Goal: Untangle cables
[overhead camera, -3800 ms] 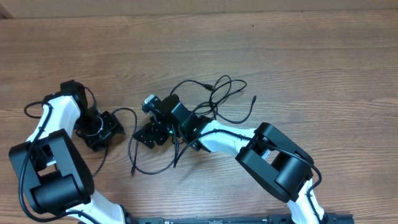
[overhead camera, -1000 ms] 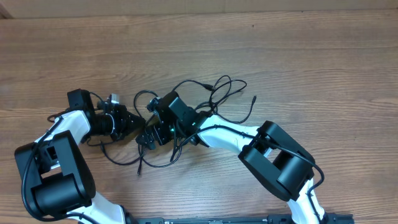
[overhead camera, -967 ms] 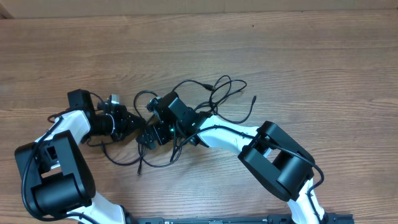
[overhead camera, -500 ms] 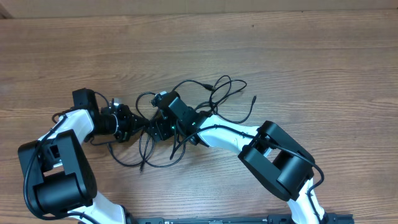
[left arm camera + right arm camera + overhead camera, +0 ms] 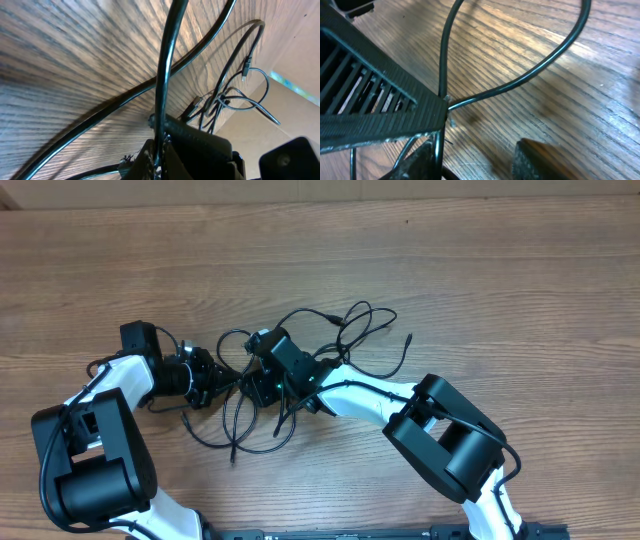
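The cables [image 5: 352,330] are thin black cords lying in loose crossing loops on the wooden table, with one loop [image 5: 236,425] trailing toward the front. My left gripper [image 5: 222,380] points right and is shut on one cable [image 5: 165,75], which runs up from between its fingers [image 5: 161,150]. My right gripper [image 5: 250,385] faces it, almost touching. In the right wrist view its jaws [image 5: 475,165] stand apart, a cable [image 5: 440,145] lying against the left finger [image 5: 417,167]. The ribbed black part [image 5: 370,105] of the left gripper fills the upper left there.
The wooden table [image 5: 500,270] stretches wide behind and to the right of the cables. Both arms' white and black links [image 5: 90,440] [image 5: 445,435] lie at the front left and front right. Two plug ends [image 5: 410,338] [image 5: 331,317] lie at the tangle's far side.
My left gripper has moved right with its cable, up to the right gripper. The right gripper's jaws have narrowed. The front loop has shifted right.
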You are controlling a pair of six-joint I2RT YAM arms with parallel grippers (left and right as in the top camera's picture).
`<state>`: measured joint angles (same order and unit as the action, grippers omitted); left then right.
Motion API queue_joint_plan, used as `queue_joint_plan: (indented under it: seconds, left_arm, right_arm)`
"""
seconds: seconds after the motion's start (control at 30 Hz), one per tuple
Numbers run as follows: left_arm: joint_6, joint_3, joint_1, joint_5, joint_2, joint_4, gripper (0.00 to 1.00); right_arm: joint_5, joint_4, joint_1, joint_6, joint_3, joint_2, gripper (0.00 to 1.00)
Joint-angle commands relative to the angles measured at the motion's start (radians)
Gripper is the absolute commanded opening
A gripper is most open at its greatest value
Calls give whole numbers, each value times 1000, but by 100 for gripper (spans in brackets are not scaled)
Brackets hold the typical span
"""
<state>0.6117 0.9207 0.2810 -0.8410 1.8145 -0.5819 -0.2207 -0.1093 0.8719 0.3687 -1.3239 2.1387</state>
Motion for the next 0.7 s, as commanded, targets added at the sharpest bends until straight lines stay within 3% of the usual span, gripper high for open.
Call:
queue_joint_plan:
  seconds: [0.0, 0.13, 0.27, 0.47, 0.67]
  left_arm:
    - [18, -11, -6, 10, 14, 9, 4]
    - [18, -11, -6, 9, 14, 14, 4]
    - [16, -11, -6, -53, 14, 24, 4]
    - [-6, 10, 26, -281, 14, 113, 4]
    - [-6, 66, 71, -296, 6, 116, 4]
  right_arm:
    - [-9, -2, -3, 1, -6, 12, 40]
    - [-8, -2, -3, 1, -6, 12, 28]
    - [-8, -1, -3, -3, -6, 12, 4]
    - [-8, 3, -4, -3, -6, 12, 4]
    - [-8, 9, -4, -11, -6, 12, 4]
